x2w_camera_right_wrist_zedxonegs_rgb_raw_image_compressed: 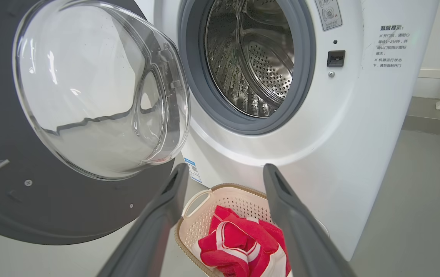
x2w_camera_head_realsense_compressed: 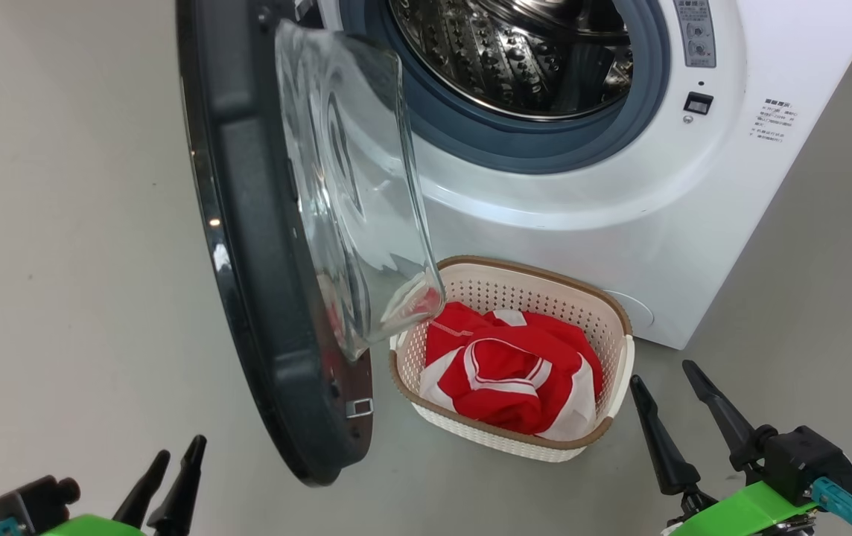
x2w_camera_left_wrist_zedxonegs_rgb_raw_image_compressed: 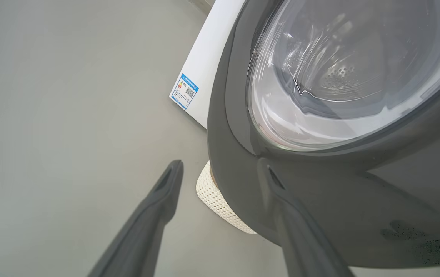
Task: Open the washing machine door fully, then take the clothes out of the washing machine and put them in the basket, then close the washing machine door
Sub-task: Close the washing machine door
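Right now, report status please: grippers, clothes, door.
Left gripper open, empty. Right gripper open, empty. Clothes in basket, drum looks empty. Washing machine door open, basket close beside it.

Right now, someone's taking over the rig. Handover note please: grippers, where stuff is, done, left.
Left gripper: open, empty, low by the outer face of the washing machine door.
Right gripper: open, empty, just right of the basket.
Door: standing wide open.
Red-and-white clothes: in the basket, which sits on the floor in front of the washing machine.
Done: door opened, clothes in the basket; the visible part of the steel drum looks empty.
Left: close the door.
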Controlling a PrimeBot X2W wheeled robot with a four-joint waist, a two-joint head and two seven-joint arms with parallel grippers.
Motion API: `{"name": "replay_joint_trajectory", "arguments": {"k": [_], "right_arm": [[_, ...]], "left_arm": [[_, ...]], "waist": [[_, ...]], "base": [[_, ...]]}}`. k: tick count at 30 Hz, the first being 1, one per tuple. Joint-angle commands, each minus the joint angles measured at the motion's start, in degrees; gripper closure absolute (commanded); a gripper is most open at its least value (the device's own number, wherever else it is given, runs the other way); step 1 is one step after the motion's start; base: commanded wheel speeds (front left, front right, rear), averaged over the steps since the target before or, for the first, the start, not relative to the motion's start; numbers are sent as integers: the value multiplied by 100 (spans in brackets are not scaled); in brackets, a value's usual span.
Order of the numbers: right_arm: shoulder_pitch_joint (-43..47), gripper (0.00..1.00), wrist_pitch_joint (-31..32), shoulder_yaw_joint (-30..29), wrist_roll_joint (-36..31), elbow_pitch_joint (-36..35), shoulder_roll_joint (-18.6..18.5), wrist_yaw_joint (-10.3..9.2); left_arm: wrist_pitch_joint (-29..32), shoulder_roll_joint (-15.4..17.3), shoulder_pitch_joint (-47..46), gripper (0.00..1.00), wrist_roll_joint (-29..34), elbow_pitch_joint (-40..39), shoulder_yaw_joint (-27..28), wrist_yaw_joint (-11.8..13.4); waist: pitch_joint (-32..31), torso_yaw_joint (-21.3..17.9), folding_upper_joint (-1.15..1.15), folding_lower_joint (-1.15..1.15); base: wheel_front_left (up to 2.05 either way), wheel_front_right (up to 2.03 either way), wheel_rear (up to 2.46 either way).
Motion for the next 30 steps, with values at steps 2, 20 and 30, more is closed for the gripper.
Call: {"name": "replay_joint_trajectory", "arguments": {"k": [2, 20, 30], "right_arm": [[-176, 0, -37, 120, 99, -186, -72, 43], [1, 0, -37, -128, 187, -317, -87, 43], [204, 0, -37, -237, 188, -191, -32, 43]], "left_arm": [[-229, 149, -225, 0, 403, 115, 178, -38], [-259, -1575, 552, 0, 4931, -1360, 3152, -38], [-260, -1896, 854, 0, 5409, -1393, 3374, -38]], "waist": [[-19, -4, 0, 0], [-125, -90, 0, 0], [-211, -131, 0, 0]], "base": [[0, 0, 0], [0, 0, 0], [0, 0, 0]]}}
